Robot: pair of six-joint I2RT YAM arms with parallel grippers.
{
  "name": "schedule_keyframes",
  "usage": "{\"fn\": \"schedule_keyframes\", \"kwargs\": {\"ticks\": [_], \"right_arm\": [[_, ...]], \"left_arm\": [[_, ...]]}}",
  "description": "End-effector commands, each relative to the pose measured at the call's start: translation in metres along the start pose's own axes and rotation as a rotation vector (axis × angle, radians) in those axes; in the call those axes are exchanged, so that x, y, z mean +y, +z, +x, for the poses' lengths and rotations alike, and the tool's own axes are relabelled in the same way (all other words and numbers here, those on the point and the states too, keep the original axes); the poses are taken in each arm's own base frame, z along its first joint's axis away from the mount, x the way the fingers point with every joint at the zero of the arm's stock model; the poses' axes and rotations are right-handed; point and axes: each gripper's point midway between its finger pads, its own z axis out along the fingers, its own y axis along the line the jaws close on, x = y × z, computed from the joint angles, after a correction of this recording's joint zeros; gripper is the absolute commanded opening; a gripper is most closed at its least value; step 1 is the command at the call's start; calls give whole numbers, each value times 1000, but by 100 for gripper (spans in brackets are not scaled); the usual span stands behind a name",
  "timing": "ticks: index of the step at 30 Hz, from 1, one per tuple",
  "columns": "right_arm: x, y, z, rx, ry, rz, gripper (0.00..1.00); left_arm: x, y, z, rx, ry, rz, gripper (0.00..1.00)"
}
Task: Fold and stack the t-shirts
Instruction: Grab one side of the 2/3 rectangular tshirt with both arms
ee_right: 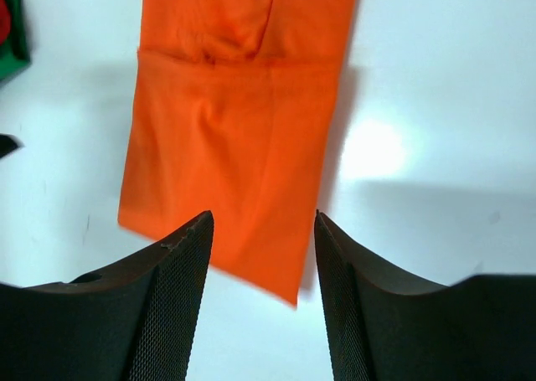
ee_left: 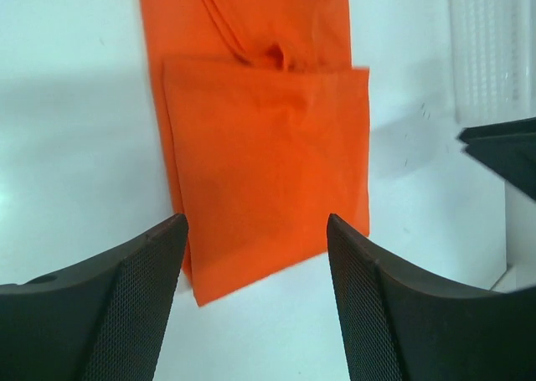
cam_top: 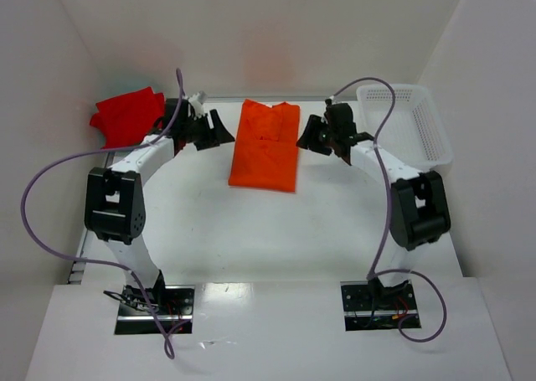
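Note:
An orange t-shirt (cam_top: 266,145) lies folded into a long strip on the white table, with one end doubled over. It also shows in the left wrist view (ee_left: 268,155) and in the right wrist view (ee_right: 239,146). A red t-shirt (cam_top: 127,115) lies folded at the far left. My left gripper (cam_top: 219,135) is open and empty, just left of the orange shirt; in its wrist view (ee_left: 255,255) it hovers above the shirt's corner. My right gripper (cam_top: 308,135) is open and empty, just right of the shirt, and hovers over its edge (ee_right: 264,247).
A white mesh basket (cam_top: 410,121) stands at the far right of the table. White walls close in the back and both sides. A green edge (ee_right: 12,38) shows at the left of the right wrist view.

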Motion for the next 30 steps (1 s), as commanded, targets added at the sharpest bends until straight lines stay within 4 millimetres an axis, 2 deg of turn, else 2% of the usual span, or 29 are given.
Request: {"fn": "schedule_keyframes", "kwargs": {"ticks": [1, 2, 3, 4, 5, 6, 7, 10, 11, 12, 13, 16, 17, 19, 24, 27, 30], "right_arm": [[-5, -21, 20, -7, 15, -15, 58], [-6, -28, 25, -5, 26, -14, 58], [-13, -28, 47, 37, 25, 0, 58], [-11, -29, 59, 58, 27, -2, 58], [-7, -33, 67, 71, 36, -14, 58], [-12, -32, 84, 102, 33, -5, 58], [-3, -34, 94, 118, 29, -20, 58], [-1, -33, 113, 141, 30, -4, 58], [2, -30, 116, 145, 23, -11, 58], [-5, -26, 125, 169, 35, 6, 58], [-5, -24, 126, 169, 35, 7, 58], [-3, -18, 130, 188, 37, -7, 58], [-5, -16, 134, 204, 39, -6, 58], [-3, -13, 132, 198, 48, -10, 55], [-8, -4, 137, 205, 59, 8, 55], [-13, 4, 143, 217, 70, 18, 46], [-13, 13, 150, 245, 87, 12, 43]], "left_arm": [[-3, 0, 57, 129, 18, 18, 75], [4, -2, 66, 142, -4, -12, 75], [3, -2, 76, 162, -15, -14, 75], [6, -6, 81, 160, -29, -36, 75], [17, -5, 101, 191, -71, -82, 75], [20, -8, 106, 191, -89, -99, 75], [23, -10, 111, 196, -108, -116, 75], [33, -10, 127, 195, -157, -142, 75], [33, -8, 126, 181, -150, -135, 75], [31, -8, 125, 179, -148, -120, 75], [36, -4, 131, 199, -158, -131, 73], [33, 3, 128, 199, -155, -105, 71], [37, 6, 130, 205, -158, -108, 67], [37, 11, 130, 215, -162, -101, 66], [38, 16, 132, 223, -166, -94, 65], [38, 20, 129, 226, -157, -84, 60], [37, 25, 127, 229, -157, -75, 54]]}}
